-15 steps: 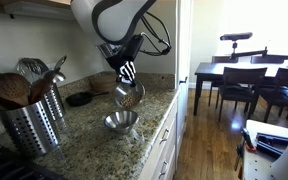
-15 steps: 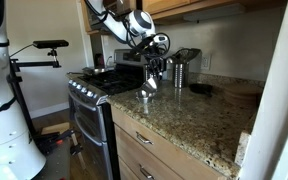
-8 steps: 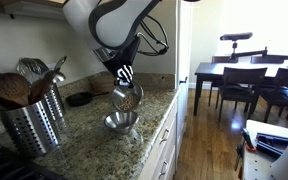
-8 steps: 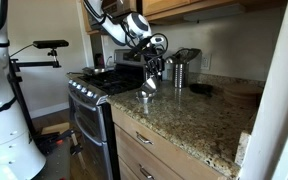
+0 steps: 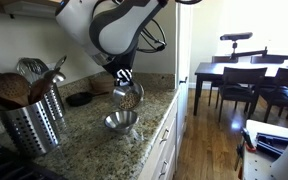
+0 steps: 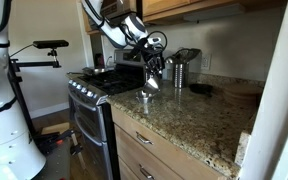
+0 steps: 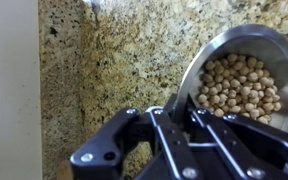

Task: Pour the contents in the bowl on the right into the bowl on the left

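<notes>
Wrist view: filled bowl [image 7: 234, 45] of chickpeas [image 7: 239, 85] held tilted over the granite counter [image 7: 124, 60].
Counter carries, in an exterior view, a perforated utensil holder [image 5: 29, 125] and an empty steel bowl [image 5: 121, 122]. Arm [image 5: 104, 25] reaches down over the counter edge. Gripper [image 5: 125, 78] is pinched on the filled bowl's rim, and that bowl hangs tilted just above the empty one (contact between them cannot be judged). Chickpeas, pale and round, lie inside the held bowl.
</notes>
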Robot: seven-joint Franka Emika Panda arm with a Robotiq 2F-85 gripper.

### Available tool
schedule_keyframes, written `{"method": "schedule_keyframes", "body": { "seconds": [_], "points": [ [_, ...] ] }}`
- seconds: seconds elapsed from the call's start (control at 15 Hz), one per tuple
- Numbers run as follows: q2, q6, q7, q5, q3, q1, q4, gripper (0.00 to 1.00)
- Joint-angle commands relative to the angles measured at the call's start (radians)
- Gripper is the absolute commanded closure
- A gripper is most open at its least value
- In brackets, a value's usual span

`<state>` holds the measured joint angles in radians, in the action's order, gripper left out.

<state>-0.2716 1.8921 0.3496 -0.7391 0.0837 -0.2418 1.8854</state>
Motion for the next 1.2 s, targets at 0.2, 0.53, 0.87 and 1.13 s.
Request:
{"method": "schedule_keyframes", "body": {
  "seconds": [0.2,0.53,0.87,1.13],
  "points": [
    [0.000,-0.064,0.071,-0.083,0.010,-0.018,-0.003,0.93],
    [0.006,-0.061,0.055,-0.074,0.026,-0.016,0.004,0.93],
    [0.017,-0.056,0.052,-0.078,0.042,-0.020,0.019,0.93],
    [0.022,-0.054,0.059,-0.088,0.048,-0.022,0.029,0.93]
  ]
}}
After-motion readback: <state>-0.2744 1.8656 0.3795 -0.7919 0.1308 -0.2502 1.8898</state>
